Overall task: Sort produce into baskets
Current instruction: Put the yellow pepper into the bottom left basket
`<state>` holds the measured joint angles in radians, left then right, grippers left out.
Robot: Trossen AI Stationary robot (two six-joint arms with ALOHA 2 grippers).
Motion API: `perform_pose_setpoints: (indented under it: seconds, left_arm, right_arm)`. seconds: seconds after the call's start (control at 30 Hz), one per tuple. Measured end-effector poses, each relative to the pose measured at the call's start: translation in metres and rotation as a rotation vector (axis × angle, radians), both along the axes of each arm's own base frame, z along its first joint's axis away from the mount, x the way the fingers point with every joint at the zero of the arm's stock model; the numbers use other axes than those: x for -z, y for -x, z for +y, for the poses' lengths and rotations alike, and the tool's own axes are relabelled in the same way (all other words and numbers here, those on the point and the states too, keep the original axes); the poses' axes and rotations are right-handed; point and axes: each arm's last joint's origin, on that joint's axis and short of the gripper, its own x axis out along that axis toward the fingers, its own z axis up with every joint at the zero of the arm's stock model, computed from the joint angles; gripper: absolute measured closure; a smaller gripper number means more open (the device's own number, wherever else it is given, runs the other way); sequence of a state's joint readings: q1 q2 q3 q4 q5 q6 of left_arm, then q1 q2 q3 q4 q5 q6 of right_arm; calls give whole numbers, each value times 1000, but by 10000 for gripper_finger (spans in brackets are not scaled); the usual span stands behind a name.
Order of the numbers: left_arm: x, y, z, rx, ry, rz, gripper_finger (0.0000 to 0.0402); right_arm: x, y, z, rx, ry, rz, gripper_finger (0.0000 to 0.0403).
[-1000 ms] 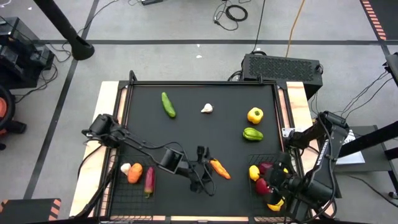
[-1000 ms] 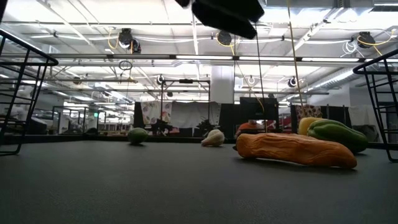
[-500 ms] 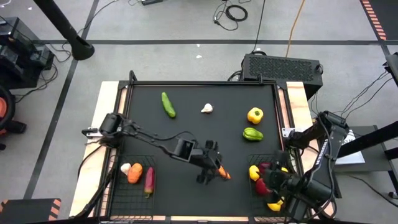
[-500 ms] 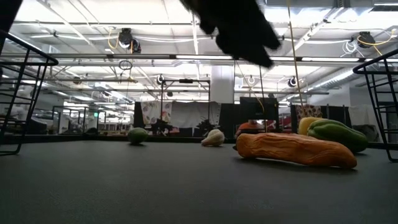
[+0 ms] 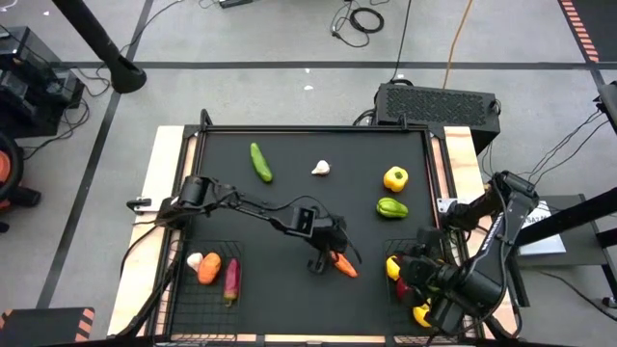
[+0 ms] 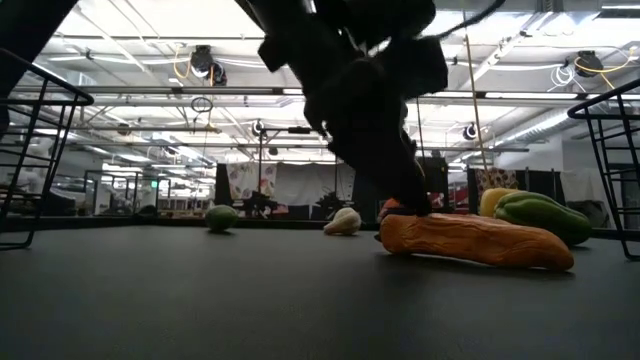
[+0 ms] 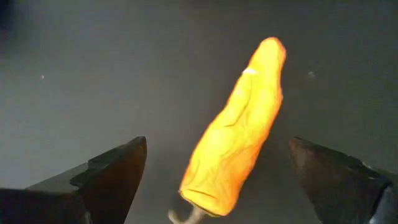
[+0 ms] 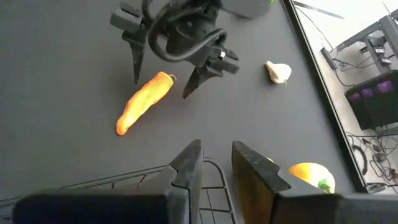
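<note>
The left gripper point(image 5: 330, 253) hangs low over the middle of the black tabletop point(image 5: 289, 207), its two dark, wedge-shaped fingers point(image 7: 102, 177) spread wide on either side of an orange pepper point(image 7: 236, 127) without touching it. The pepper point(image 5: 341, 263) lies flat on the matte surface, a lumpy, tapering piece with a slightly wrinkled skin; in the high view its long axis runs diagonally, and the wrist view shows its stubby stem end toward the gripper and its narrow tip pointing away.

The right gripper point(image 5: 416, 273) sits over the right basket point(image 5: 469, 253), a rectangular black wire-mesh grid at the table's near right corner, fingers point(image 8: 189, 163) slightly parted with nothing between them. That basket holds a yellow lemon point(image 5: 393, 267) and dark red pieces point(image 5: 402, 287).

The left basket point(image 5: 183, 308), of the same mesh, holds a white garlic point(image 5: 196, 260), an orange carrot piece point(image 5: 209, 267) and a long reddish vegetable point(image 5: 232, 279).

Loose on the far half of the table lie a green cucumber point(image 5: 260, 162) angled diagonally, a knobbly white garlic bulb point(image 5: 321, 168), a yellow pepper point(image 5: 395, 178) and a green pepper point(image 5: 391, 207).
</note>
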<state>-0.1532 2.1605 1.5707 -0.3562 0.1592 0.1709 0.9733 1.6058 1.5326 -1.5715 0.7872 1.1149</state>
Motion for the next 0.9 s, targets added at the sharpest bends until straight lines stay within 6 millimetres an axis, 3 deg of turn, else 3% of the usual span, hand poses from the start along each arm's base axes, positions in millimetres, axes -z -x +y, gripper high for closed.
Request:
perform_pose_setpoints:
  seconds: [0.13,0.3,0.9]
  left_arm:
    - [7,-1,1,19,-6,8,15]
    - [23,-2,1,53,-34,39,58]
    - [22,0,-4,89,-73,32,238]
  right_arm:
    - [0,0,0,0,-1,0,325]
    - [0,0,0,0,-1,-2,325]
    - [0,0,0,0,-1,-4,325]
